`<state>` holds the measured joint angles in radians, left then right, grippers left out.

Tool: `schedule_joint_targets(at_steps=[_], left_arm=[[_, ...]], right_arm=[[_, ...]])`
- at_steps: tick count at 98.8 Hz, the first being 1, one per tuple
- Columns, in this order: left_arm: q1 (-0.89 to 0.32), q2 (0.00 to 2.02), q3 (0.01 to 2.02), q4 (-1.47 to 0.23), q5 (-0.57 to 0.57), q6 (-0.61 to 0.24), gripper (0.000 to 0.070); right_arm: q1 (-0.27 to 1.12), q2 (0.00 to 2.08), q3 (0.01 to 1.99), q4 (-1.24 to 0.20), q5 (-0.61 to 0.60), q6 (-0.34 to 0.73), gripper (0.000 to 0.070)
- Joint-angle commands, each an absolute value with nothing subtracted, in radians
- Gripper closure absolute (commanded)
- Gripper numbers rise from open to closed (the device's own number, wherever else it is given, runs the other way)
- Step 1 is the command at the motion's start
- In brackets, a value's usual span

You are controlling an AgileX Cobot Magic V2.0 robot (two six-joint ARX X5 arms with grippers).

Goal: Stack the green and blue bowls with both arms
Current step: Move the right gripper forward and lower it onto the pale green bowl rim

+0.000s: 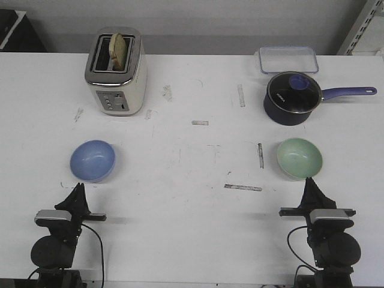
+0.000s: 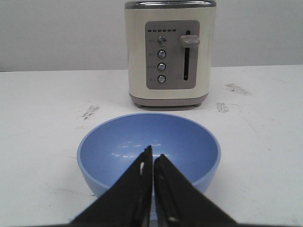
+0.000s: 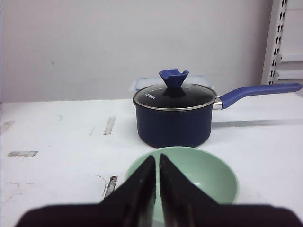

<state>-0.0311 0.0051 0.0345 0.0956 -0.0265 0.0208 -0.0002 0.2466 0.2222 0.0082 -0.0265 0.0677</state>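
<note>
The blue bowl [image 1: 93, 160] sits upright on the white table at the left; it also shows in the left wrist view [image 2: 189, 142]. The green bowl [image 1: 299, 158] sits upright at the right; it also shows in the right wrist view [image 3: 208, 177]. My left gripper [image 1: 78, 187] is shut and empty, just on the near side of the blue bowl [image 2: 152, 153]. My right gripper [image 1: 309, 180] is shut and empty, just on the near side of the green bowl [image 3: 157, 158]. Both bowls are empty.
A cream toaster [image 1: 116, 71] with bread in it stands at the back left. A dark blue lidded saucepan [image 1: 294, 98] with its long handle pointing right stands behind the green bowl, with a clear plastic box [image 1: 288, 59] behind it. Tape marks dot the table.
</note>
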Motion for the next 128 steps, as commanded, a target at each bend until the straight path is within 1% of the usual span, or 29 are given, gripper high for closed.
schedule_joint_targets(at_steps=[1, 21, 44, 63, 82, 105, 119, 128], left_arm=[[-0.033, 0.003, 0.012, 0.105, -0.026, 0.034, 0.0698], [-0.033, 0.003, 0.012, 0.105, -0.026, 0.034, 0.0698], [-0.033, 0.003, 0.012, 0.105, -0.026, 0.034, 0.0698], [-0.033, 0.003, 0.012, 0.105, -0.026, 0.034, 0.0698], [-0.033, 0.003, 0.012, 0.105, -0.026, 0.034, 0.0698], [-0.033, 0.003, 0.012, 0.105, -0.026, 0.034, 0.0698], [-0.033, 0.003, 0.012, 0.105, -0.026, 0.034, 0.0698], [-0.033, 0.003, 0.012, 0.105, -0.026, 0.034, 0.0698]], right_arm=[[0.001, 0.299, 0.262, 0.015, -0.027, 0.083, 0.0695], [0.001, 0.503, 0.397, -0.031, -0.027, 0.081, 0.0695], [0.001, 0.702, 0.539, -0.05, -0.025, 0.08, 0.0695], [0.002, 0.839, 0.678, -0.171, -0.026, 0.078, 0.0695], [-0.001, 0.962, 0.824, -0.334, -0.025, 0.078, 0.0695], [-0.009, 1.075, 0.963, -0.457, -0.026, 0.079, 0.0695], [-0.046, 1.134, 1.041, -0.572, -0.028, 0.086, 0.0694], [-0.097, 1.166, 1.086, -0.635, -0.031, 0.086, 0.0694]])
